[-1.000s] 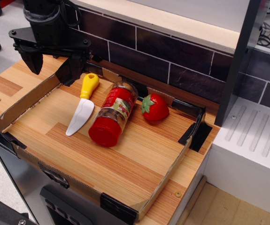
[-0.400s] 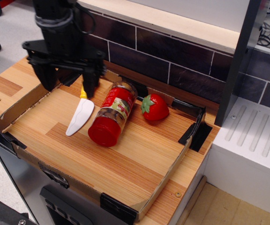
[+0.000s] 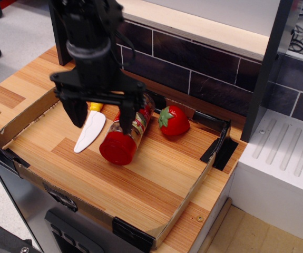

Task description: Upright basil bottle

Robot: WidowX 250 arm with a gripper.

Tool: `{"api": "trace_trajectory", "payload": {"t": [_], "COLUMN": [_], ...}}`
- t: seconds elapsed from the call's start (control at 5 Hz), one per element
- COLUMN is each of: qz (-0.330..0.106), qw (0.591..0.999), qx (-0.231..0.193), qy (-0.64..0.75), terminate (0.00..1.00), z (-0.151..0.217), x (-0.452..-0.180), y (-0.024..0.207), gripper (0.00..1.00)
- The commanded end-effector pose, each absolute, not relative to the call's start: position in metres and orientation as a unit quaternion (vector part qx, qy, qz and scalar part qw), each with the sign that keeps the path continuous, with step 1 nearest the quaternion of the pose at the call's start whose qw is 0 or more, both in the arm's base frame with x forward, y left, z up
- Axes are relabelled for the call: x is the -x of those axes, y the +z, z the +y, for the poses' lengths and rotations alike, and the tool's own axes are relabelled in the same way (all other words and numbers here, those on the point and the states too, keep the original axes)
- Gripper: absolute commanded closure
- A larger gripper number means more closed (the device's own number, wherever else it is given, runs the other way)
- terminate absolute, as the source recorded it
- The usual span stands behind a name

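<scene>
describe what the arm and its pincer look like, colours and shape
The arm is all black, a thick round column with a lighter grey ring low on the wrist and dark cables running down its side. It ends in a wide flat black crossbar carrying the pincer, whose two fingers are blocky, black and tapered. No markings are readable.

A single fixed view looks down at a steep slant from above the near front corner of the light striped wooden surface (image 3: 140, 174), facing the dark tiled back wall (image 3: 193, 63) behind the black two-fingered gripper (image 3: 101, 115). It stands at middling range, near enough that the low cardboard-walled tray (image 3: 27, 113) around and below the gripper fills most of the frame, with a white ridged panel (image 3: 283, 158) to the gripper's far right and grey floor at the upper left corner.
</scene>
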State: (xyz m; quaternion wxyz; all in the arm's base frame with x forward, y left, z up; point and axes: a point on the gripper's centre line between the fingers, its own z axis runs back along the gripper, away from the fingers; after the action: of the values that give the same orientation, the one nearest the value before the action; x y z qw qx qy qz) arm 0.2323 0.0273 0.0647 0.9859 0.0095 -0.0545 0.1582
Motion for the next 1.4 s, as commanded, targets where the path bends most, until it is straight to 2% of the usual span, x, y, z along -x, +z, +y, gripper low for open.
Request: {"api": "trace_trajectory", "payload": {"t": [0.0,0.6,1.2], "qz": [-0.080,-0.050,-0.043], "qw": [0.984,0.987,0.987], "qx": [-0.034,-0.045,-0.055], "qy": [0.154,0.146,0.146], "terminate": [0.00,0.00,0.00], "z": [0.024,0.021,0.021], "x": [-0.238,-0.239,-0.241], "y": [0.057,0.027,0.013], "gripper": [0.00,0.00,0.00]}}
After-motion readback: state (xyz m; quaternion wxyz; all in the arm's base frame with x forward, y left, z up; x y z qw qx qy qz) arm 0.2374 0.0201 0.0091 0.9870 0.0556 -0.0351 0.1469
